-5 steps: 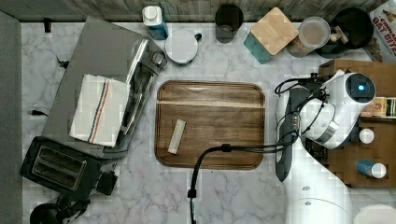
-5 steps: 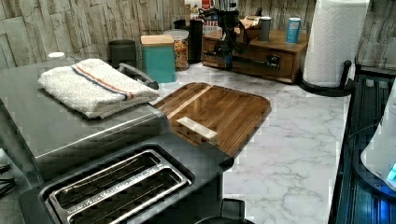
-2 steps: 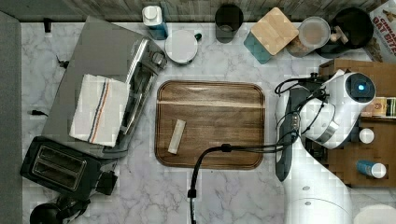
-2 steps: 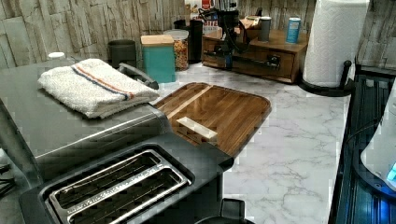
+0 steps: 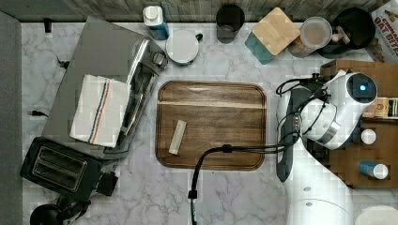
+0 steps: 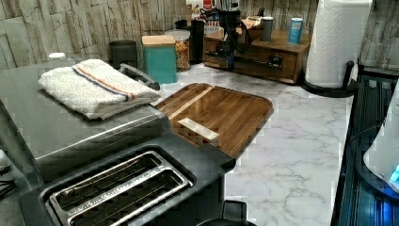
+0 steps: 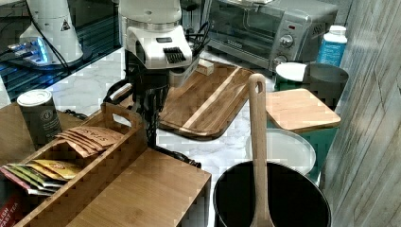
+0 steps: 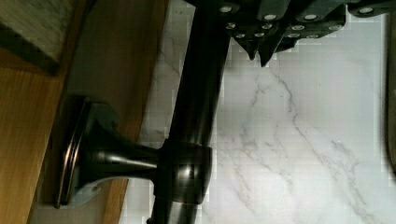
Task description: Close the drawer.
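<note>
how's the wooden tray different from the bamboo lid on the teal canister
The wooden tray is dark brown with a paler stripe; the bamboo lid is light tan. The tray is a wide rectangle with rounded corners lying flat on the marble counter, while the lid is a much smaller square raised up on the teal canister. The tray carries a small pale block; the lid's top is bare. Both are flat wood.

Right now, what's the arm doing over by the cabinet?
The Panda arm's hand is down at the front of the drawer in the wooden cabinet. In the wrist view the hand is shut, its tips just beside the dark bar handle and not gripping it. The drawer looks close to pushed in; I can't tell if it's fully flush. The serving tray sits mid-counter, clear of the arm.
</note>
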Action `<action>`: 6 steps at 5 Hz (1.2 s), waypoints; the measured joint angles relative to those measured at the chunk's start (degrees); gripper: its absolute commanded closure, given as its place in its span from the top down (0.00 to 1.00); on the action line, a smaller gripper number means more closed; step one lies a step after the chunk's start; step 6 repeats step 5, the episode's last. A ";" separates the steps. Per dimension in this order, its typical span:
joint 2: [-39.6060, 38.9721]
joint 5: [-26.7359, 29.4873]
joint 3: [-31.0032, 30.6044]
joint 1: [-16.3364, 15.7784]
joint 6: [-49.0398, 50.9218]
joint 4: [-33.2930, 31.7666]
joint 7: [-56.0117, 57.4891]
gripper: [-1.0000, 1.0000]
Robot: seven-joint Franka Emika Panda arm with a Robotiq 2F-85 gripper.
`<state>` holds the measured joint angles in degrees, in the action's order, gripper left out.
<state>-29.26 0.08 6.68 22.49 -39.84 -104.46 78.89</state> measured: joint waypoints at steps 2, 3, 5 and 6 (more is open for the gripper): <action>0.03 0.08 0.34 -0.32 0.06 0.00 0.00 0.00; 0.00 0.08 0.63 -0.60 0.08 0.00 0.00 0.00; 0.00 0.08 0.75 -0.71 0.20 0.06 0.00 0.00; 0.00 0.08 0.75 -0.71 0.20 0.06 0.00 0.00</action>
